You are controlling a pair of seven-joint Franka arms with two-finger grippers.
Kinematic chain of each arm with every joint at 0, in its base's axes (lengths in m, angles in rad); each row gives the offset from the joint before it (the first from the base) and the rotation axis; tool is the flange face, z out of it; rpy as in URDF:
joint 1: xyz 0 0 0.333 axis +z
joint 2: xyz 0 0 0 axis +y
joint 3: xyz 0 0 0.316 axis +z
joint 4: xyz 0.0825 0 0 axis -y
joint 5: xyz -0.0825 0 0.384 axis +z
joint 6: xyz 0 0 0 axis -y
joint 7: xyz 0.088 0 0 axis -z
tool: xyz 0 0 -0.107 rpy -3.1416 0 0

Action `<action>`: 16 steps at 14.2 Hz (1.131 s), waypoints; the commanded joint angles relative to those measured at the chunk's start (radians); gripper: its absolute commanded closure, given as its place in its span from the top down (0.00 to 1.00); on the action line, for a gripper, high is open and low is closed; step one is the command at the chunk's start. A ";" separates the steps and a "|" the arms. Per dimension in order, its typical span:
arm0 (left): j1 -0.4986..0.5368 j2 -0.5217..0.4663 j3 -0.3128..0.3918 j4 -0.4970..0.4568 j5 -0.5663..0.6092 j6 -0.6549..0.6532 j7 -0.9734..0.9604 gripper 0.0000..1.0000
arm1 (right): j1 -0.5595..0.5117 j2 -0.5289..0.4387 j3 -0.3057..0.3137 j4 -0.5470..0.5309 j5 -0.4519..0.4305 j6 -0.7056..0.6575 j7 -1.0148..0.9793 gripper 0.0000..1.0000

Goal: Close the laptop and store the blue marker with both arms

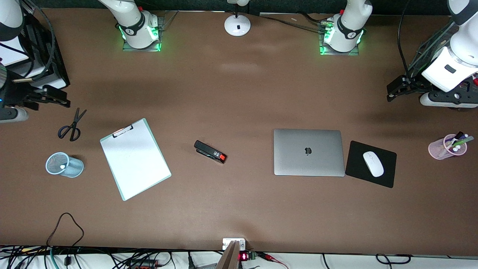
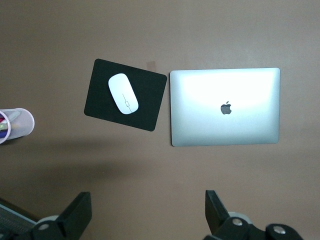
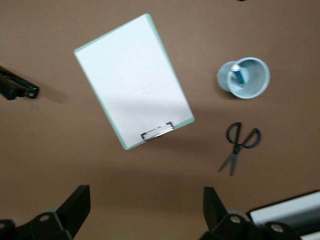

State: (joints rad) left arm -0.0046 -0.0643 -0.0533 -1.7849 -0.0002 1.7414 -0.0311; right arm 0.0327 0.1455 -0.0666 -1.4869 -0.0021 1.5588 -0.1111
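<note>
Brown tabletop (image 1: 239, 93) seen from above, with the left arm drawn back to its end and waiting, the right still moving back at its own. Laptop (image 1: 309, 152), lid shut and logo upward, lies flat toward the left arm's end, just beside a black mouse pad (image 1: 388, 173) bearing a white mouse (image 1: 373, 164). Blue marker (image 3: 239, 76) stands in a pale blue mesh cup (image 1: 64, 164) toward the right arm's end; in the front view only what appears to be its white tip shows. Left gripper (image 1: 400, 88) hangs at the table's edge above bare surface, fingers (image 2: 77, 212) spread wide and holding nothing. Right gripper (image 1: 44, 98) hangs likewise over its own end, fingers (image 3: 75, 206) wide apart and empty, near scissors (image 1: 71, 126) and a clipboard (image 1: 135, 158).
</note>
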 commanded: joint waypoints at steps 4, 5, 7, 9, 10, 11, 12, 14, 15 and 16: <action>0.017 0.003 -0.002 0.022 0.017 -0.036 0.005 1.00 | -0.017 0.000 -0.002 0.045 -0.021 -0.013 0.028 1.00; 0.017 0.003 -0.002 0.022 0.017 -0.036 0.004 1.00 | -0.016 -0.003 -0.002 0.045 -0.021 -0.013 0.040 1.00; 0.017 0.003 -0.002 0.022 0.017 -0.036 0.004 1.00 | -0.011 -0.007 -0.001 0.036 -0.007 -0.034 0.053 1.00; 0.017 0.003 0.000 0.022 0.017 -0.036 0.004 1.00 | -0.005 -0.021 0.005 0.031 -0.007 -0.037 0.053 1.00; 0.015 0.004 -0.002 0.022 0.017 -0.036 0.004 1.00 | -0.008 -0.026 0.005 0.022 -0.007 -0.034 0.051 1.00; 0.015 0.005 -0.002 0.022 0.017 -0.036 0.004 1.00 | -0.008 -0.041 0.005 0.007 -0.007 -0.026 0.051 1.00; 0.015 0.005 -0.002 0.022 0.017 -0.036 0.005 1.00 | -0.007 -0.058 0.005 -0.018 -0.007 -0.016 0.051 1.00; 0.015 0.004 -0.002 0.022 0.017 -0.036 0.005 1.00 | -0.007 -0.095 0.005 -0.071 -0.006 0.013 0.051 1.00; 0.015 0.005 -0.002 0.022 0.017 -0.036 0.005 1.00 | -0.008 -0.113 0.005 -0.099 -0.006 0.030 0.051 1.00; 0.017 0.003 -0.002 0.022 0.017 -0.036 0.004 1.00 | -0.008 -0.138 0.005 -0.131 -0.007 0.053 0.051 1.00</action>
State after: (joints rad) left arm 0.0069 -0.0643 -0.0515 -1.7844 -0.0002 1.7272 -0.0315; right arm 0.0255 0.0862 -0.0656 -1.5180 -0.0087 1.5619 -0.0765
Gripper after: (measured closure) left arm 0.000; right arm 0.000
